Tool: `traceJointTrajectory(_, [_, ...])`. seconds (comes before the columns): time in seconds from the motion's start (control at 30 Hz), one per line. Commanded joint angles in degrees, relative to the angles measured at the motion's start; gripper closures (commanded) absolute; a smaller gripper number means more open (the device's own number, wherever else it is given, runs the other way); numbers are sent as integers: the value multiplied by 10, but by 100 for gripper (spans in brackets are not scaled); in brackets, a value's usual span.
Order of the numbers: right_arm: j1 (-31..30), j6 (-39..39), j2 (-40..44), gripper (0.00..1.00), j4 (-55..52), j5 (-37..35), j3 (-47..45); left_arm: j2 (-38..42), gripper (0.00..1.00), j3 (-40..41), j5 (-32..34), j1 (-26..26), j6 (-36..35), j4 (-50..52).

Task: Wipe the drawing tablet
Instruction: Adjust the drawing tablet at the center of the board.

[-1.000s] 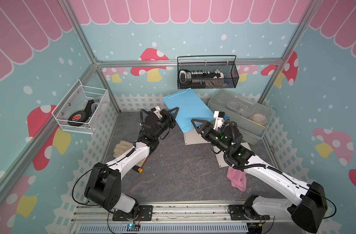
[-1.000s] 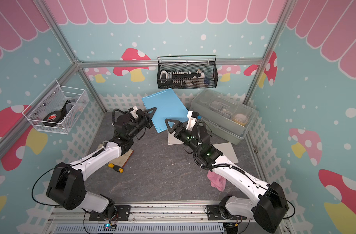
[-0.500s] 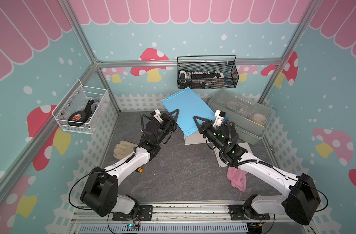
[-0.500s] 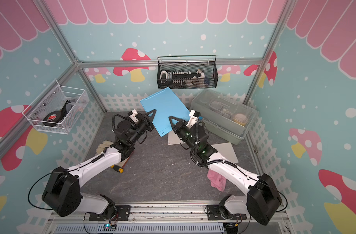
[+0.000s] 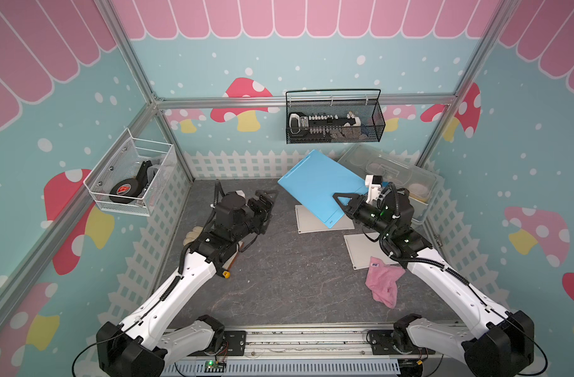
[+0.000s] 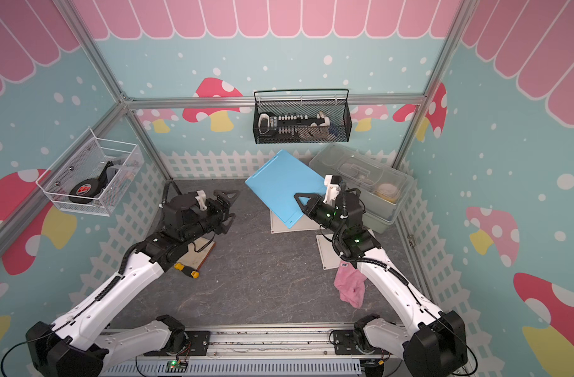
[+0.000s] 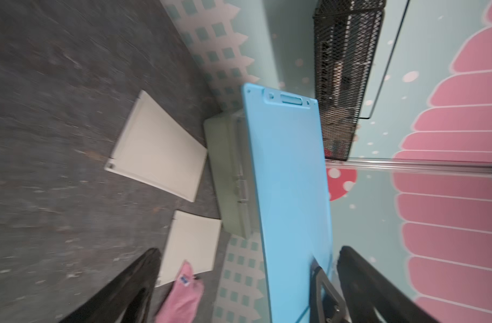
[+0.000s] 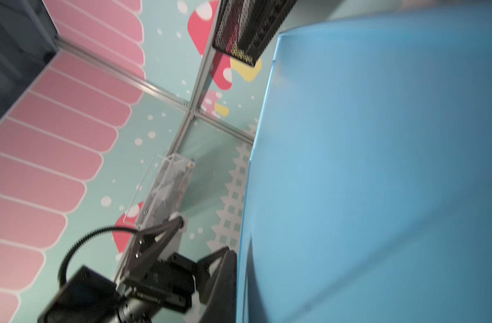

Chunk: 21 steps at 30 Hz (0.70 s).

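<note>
Half a second before, both grippers had been on the blue drawing tablet (image 5: 315, 182). By this moment the left gripper (image 5: 268, 199) had released it and drawn back to the left, and the left wrist view showed its jaws spread wide with nothing between them. The right gripper (image 5: 339, 199) was clenched on the tablet's near right edge and carried it alone. The tablet hung tilted above the surface (image 5: 279, 280), over a pale flat panel (image 5: 311, 223) at the far centre-right and just beside a clear lidded bin (image 5: 409, 176). This looked like a completed handover. It left the left arm free for the wiping cloth, though the pink cloth (image 5: 383, 285) lay crumpled on the near right, under the right arm and well apart from the left gripper. The tablet was a thin, rigid slab with rounded corners, a smooth matte skin and a small recessed slot (image 7: 291, 99) at one end. I could not tell which face was turned up. The cloth looked soft and limp, with a small sewn label, and the surface was dark and stone-veined.
</note>
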<state>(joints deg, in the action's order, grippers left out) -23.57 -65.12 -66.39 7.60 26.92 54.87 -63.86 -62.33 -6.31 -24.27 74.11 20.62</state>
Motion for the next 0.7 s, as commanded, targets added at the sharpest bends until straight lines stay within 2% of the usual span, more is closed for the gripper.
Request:
traceJointTrajectory(0.0, [-4,114,-10,100,-108,223,-27,9,5,-40,-6,45,-157,232])
traceJointTrajectory(0.13, [-4,141,-11,100,-106,299,-118,15,7,-8,-68,78,-222,238])
traceJointTrajectory(0.23, [-6,121,-36,100,-38,330,-167,7,8,23,-96,78,-246,233])
traceJointTrajectory(0.4, [-9,76,-125,100,109,356,-212,10,10,100,-112,77,-249,190])
traceJointTrajectory(0.47, [-9,19,-173,100,236,379,-228,8,10,135,-122,78,-241,164])
traceJointTrajectory(0.53, [-9,-17,-227,100,311,401,-230,10,10,166,-129,77,-229,140])
traceJointTrajectory(0.67, [-8,1,-298,98,315,406,-209,15,10,218,-130,77,-221,108])
